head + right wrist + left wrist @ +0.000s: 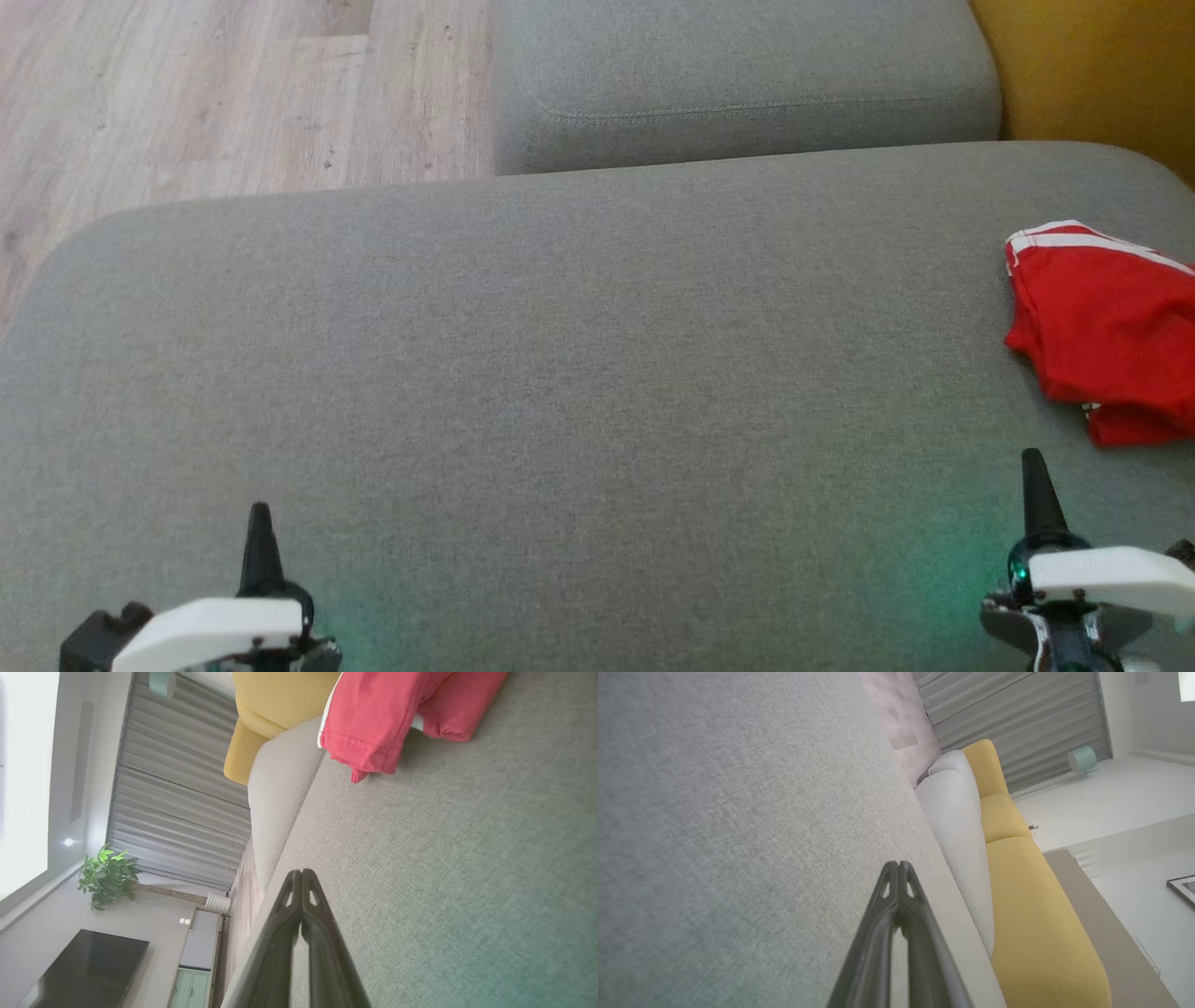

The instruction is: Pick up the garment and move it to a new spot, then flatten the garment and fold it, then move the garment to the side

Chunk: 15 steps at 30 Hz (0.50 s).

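The garment (pixel 1106 331) is red with white stripes and lies bunched at the right edge of the grey sofa cushion (pixel 560 373). It also fills the top of the right wrist view, garment (pixel 383 714). My right gripper (pixel 1032 457) hovers just below the garment, shut and empty, tips together (pixel 301 872). Far to the lower left, my left gripper (pixel 259 511) is shut too, with nothing in it, fingers pressed tip to tip (pixel 897 864) above bare cushion.
A second grey cushion (pixel 738 75) sits behind the big one. Yellow upholstery (pixel 1102 65) rises at the far right. Wooden floor (pixel 187 93) lies beyond the cushion's far left edge. The wrist views show a curtain, a plant and a television.
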{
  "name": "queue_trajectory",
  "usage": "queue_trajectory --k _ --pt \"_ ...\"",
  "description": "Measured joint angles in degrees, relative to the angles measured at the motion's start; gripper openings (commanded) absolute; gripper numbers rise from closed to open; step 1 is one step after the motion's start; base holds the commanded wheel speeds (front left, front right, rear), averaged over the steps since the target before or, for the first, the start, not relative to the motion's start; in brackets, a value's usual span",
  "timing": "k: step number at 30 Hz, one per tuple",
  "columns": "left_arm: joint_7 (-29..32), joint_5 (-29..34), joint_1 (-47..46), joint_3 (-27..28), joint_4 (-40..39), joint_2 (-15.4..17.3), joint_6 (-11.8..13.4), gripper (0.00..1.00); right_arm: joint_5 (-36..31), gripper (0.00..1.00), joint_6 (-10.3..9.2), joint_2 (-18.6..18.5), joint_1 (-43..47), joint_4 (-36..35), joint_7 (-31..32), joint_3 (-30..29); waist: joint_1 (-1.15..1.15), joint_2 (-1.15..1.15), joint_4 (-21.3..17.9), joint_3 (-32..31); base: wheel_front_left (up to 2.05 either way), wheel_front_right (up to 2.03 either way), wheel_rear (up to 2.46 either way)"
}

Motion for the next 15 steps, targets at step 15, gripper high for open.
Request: queue_trajectory --k 15 --pt "2.3 -8.7 -1.5 1.8 -0.9 0.0 -0.8 0.00 9.8 0.00 0.00 0.0 -1.7 -1.0 1.9 -0.5 0.00 0.00 -0.4 0.3 0.00 0.00 0.00"
